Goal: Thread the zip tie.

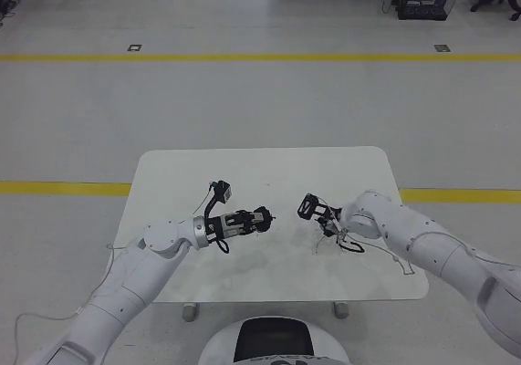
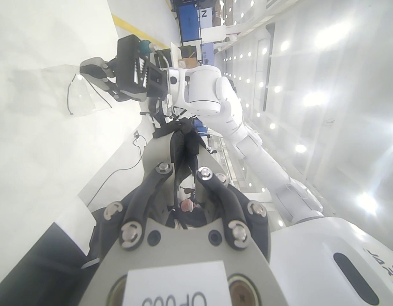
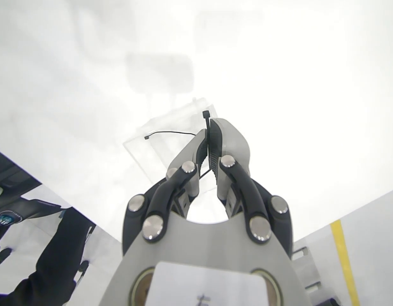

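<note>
Near me, my left pincer point(image 1: 265, 217) hung pressed together, seemingly holding a black object, over the white rounded table point(image 1: 351, 173). At its three o'clock, apart, my right pincer point(image 3: 209, 128) was clamped on the thin black plastic zip tie point(image 3: 206, 115), head poking out. I judged the loose tail could sway and miss that tiny slot.

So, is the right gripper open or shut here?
Shut. The right gripper has its fingers pressed together on the zip tie, head poking past the tips.

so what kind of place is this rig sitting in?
Probably a factory-style test hall: wide pale floor with yellow painted lane stripes, blue metal racks behind, and rows of round ceiling lights.
</note>
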Available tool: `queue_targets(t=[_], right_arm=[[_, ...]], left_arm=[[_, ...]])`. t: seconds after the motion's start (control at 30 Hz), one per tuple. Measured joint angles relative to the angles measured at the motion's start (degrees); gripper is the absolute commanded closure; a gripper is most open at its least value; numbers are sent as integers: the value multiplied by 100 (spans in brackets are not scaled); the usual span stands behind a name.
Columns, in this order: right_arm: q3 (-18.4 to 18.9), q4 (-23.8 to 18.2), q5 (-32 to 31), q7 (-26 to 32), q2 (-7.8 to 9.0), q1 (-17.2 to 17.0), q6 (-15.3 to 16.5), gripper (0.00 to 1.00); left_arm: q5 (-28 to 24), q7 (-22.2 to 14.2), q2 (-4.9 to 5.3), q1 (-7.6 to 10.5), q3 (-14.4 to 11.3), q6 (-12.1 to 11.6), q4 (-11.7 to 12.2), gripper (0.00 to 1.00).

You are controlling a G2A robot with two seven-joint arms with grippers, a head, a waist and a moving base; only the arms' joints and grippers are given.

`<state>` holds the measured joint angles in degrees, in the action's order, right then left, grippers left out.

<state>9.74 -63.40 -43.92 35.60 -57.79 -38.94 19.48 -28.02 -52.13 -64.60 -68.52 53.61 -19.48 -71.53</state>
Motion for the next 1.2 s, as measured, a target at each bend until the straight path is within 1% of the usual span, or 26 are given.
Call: queue_targets(t=[0.07,0.17,0.27,0.3,0.37,0.4,0.5,0.57,0.6,0.63,0.97,1.0,1.07,1.13,1.2], right_arm=[[0,-146,114,-180,139,28,0,100],[0,-432,289,-534,410,61,0,100],[0,-765,437,-963,721,63,0,100],[0,-907,484,-1151,854,49,0,100],[0,-1124,541,-1432,1049,7,0,100],[0,-1254,573,-1606,1173,-30,0,100],[0,-1502,632,-1987,1434,-132,0,100],[0,-1645,595,-2253,1548,-199,0,100],[0,-1695,577,-2415,1583,-224,0,100],[0,-1704,573,-2452,1588,-229,0,100],[9,-1692,579,-2406,1582,-233,-3,100],[51,-1678,594,-2513,1584,-268,-3,100],[122,-1694,600,-2915,1608,-350,-1,100],[136,-1729,574,-3509,1678,-441,0,100],[86,-1771,572,-4126,1770,-494,0,100]], left_arm=[[0,0,0,0,0,0,0,100],[0,0,0,0,0,0,0,100],[0,0,0,0,0,0,0,100],[0,0,0,0,0,0,0,100],[0,0,0,0,0,0,0,100],[0,0,0,0,0,0,0,100],[0,0,0,0,0,0,0,100],[0,0,0,0,0,0,0,100],[0,0,0,0,0,0,0,100],[0,0,0,0,0,0,0,100],[0,0,0,0,0,0,0,100],[0,1,0,0,0,0,0,100],[-13,33,-3,-22,-21,41,-25,100],[-105,-14,-5,-46,-44,92,-41,100],[-247,-139,-7,-55,-56,91,5,100]])
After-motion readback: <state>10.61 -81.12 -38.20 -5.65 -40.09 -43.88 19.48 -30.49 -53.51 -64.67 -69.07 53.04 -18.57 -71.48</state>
